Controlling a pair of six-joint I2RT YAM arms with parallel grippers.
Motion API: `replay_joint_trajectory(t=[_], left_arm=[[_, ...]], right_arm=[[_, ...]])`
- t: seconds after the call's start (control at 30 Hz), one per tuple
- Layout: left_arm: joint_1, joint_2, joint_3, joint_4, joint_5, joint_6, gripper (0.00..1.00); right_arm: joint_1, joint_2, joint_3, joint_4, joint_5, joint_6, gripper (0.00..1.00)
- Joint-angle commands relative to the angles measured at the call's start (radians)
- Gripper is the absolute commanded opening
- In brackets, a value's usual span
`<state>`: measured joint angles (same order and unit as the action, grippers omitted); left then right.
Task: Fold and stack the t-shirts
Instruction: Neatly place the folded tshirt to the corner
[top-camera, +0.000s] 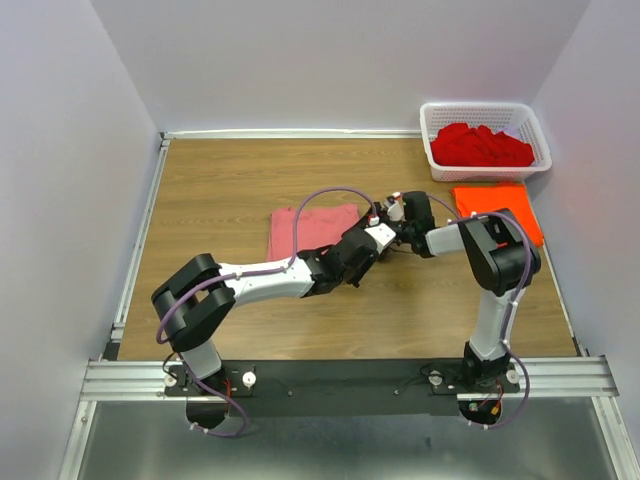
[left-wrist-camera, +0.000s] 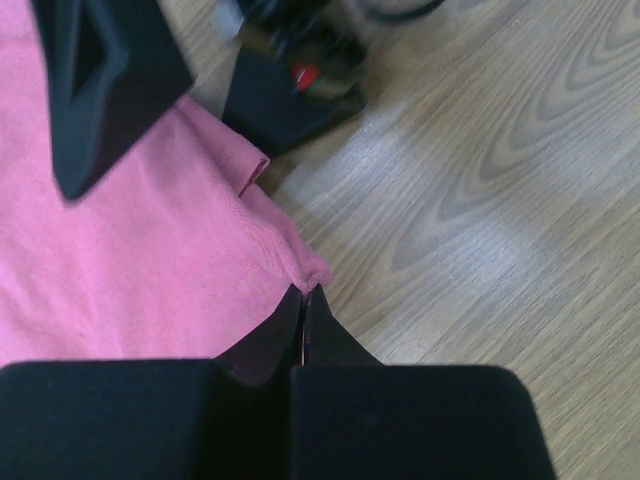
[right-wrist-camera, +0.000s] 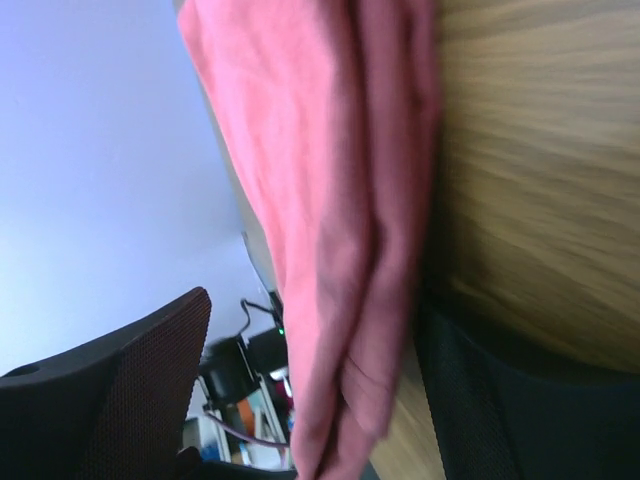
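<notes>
A faded salmon-pink cloth t-shirt (top-camera: 312, 232) lies folded into a rough rectangle on the wood-grain table (top-camera: 220, 180), a little left of the middle. Both grippers meet at its right-hand edge. The left gripper (left-wrist-camera: 305, 296) has its black fingers pressed fully together on a corner of the shirt, and a sliver of pink cloth shows pinched between them. Just beside it, the right gripper (right-wrist-camera: 315, 300) has its fingers spread wide on either side of the shirt's layered folded edge. The cloth sits close to one finger with a clear gap to the other, so nothing is clamped. A bright orange t-shirt (top-camera: 495, 208) lies flat near the table's right edge, well apart from the pink one. Just behind it, in the far right corner, a white plastic lattice basket (top-camera: 436, 120) holds a heap of deep red t-shirts (top-camera: 482, 146).
</notes>
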<state>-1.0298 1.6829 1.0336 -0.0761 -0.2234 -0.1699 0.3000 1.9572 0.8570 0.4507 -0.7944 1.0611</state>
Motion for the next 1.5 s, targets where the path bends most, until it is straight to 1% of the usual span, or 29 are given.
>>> replay_joint_trajectory(t=[0.0,0.07,0.13,0.17,0.2,0.23,0.27,0.33,0.37,0.4,0.47,0.5,0.53,0.57,0.63,0.67,0.73,0.83,0.87,0.9,0.93,0.97,1.03,1.07,1.13,1.2,1.23,1.3,1.47], left_arm=[[-0.007,-0.034,0.008,0.025,0.006,-0.020,0.00],[-0.007,-0.032,0.013,0.025,0.004,-0.025,0.00],[-0.007,-0.029,0.020,0.025,0.013,-0.026,0.00],[-0.007,-0.028,0.023,0.016,0.025,-0.036,0.03],[-0.007,-0.028,0.028,0.012,0.029,-0.039,0.16],[-0.007,-0.029,0.031,0.009,0.033,-0.045,0.23],[-0.007,-0.038,0.036,0.007,0.036,-0.052,0.33],[-0.007,-0.054,0.034,0.006,0.038,-0.063,0.42],[-0.007,-0.061,0.036,0.003,0.033,-0.068,0.47],[-0.007,-0.077,0.036,-0.001,0.030,-0.074,0.57],[-0.007,-0.095,0.051,-0.034,0.025,-0.075,0.68],[-0.007,-0.113,0.060,-0.053,0.019,-0.079,0.80],[-0.007,-0.123,0.071,-0.072,0.012,-0.082,0.85],[-0.006,-0.130,0.094,-0.120,-0.014,-0.085,0.91],[0.004,-0.156,0.114,-0.166,-0.045,-0.088,0.95],[0.025,-0.167,0.126,-0.203,-0.069,-0.086,0.97],[0.057,-0.210,0.128,-0.228,-0.088,-0.086,0.98],[0.175,-0.276,0.108,-0.251,-0.093,-0.080,0.99],[0.210,-0.296,0.086,-0.251,-0.096,-0.077,0.99],[0.285,-0.331,0.074,-0.243,-0.099,-0.069,0.99],[0.318,-0.345,0.060,-0.238,-0.105,-0.066,0.99],[0.385,-0.365,0.037,-0.237,-0.126,-0.063,0.98],[0.440,-0.380,0.019,-0.229,-0.139,-0.057,0.98],[0.465,-0.390,-0.010,-0.208,-0.158,-0.053,0.98],[0.497,-0.414,-0.043,-0.188,-0.192,-0.045,0.99],[0.510,-0.449,-0.128,-0.145,-0.241,-0.051,0.98],[0.516,-0.465,-0.129,-0.125,-0.244,-0.051,0.98],[0.539,-0.494,-0.193,-0.079,-0.234,-0.062,0.98],[0.550,-0.512,-0.196,-0.076,-0.272,-0.068,0.98]], right_arm=[[0.050,0.072,0.019,-0.047,0.032,-0.045,0.82],[0.051,0.077,0.039,-0.081,0.041,-0.070,0.77],[0.051,0.078,0.074,-0.145,0.049,-0.127,0.65],[0.051,0.072,0.082,-0.168,0.053,-0.163,0.51],[0.051,0.060,0.086,-0.187,0.055,-0.179,0.44],[0.051,0.051,0.096,-0.199,0.064,-0.193,0.38],[0.051,0.037,0.102,-0.237,0.072,-0.228,0.25],[0.051,0.025,0.111,-0.271,0.098,-0.262,0.12],[0.051,0.019,0.119,-0.288,0.103,-0.280,0.02],[0.051,0.013,0.125,-0.332,0.119,-0.318,0.01],[0.051,-0.012,0.143,-0.384,0.133,-0.384,0.01],[0.051,-0.023,0.148,-0.433,0.135,-0.409,0.00],[0.051,-0.036,0.155,-0.448,0.142,-0.435,0.01],[0.051,-0.061,0.174,-0.546,0.176,-0.493,0.01],[0.051,-0.087,0.201,-0.634,0.222,-0.561,0.01],[0.051,-0.113,0.215,-0.720,0.275,-0.620,0.01],[0.050,-0.133,0.257,-0.799,0.373,-0.676,0.01],[0.048,-0.162,0.310,-0.932,0.481,-0.782,0.00],[0.048,-0.167,0.321,-0.963,0.565,-0.802,0.01],[0.047,-0.176,0.345,-1.018,0.605,-0.838,0.01],[0.044,-0.182,0.346,-1.043,0.644,-0.854,0.01],[0.044,-0.193,0.365,-1.082,0.723,-0.878,0.00],[0.041,-0.198,0.385,-1.119,0.788,-0.911,0.01],[0.041,-0.196,0.407,-1.154,0.889,-0.938,0.01],[0.037,-0.190,0.424,-1.184,0.996,-0.961,0.01],[0.030,-0.179,0.453,-1.224,1.134,-0.989,0.01],[0.025,-0.179,0.461,-1.231,1.135,-0.995,0.00],[0.008,-0.187,0.479,-1.239,1.228,-1.010,0.01],[-0.059,-0.184,0.523,-1.241,1.308,-1.027,0.01]])
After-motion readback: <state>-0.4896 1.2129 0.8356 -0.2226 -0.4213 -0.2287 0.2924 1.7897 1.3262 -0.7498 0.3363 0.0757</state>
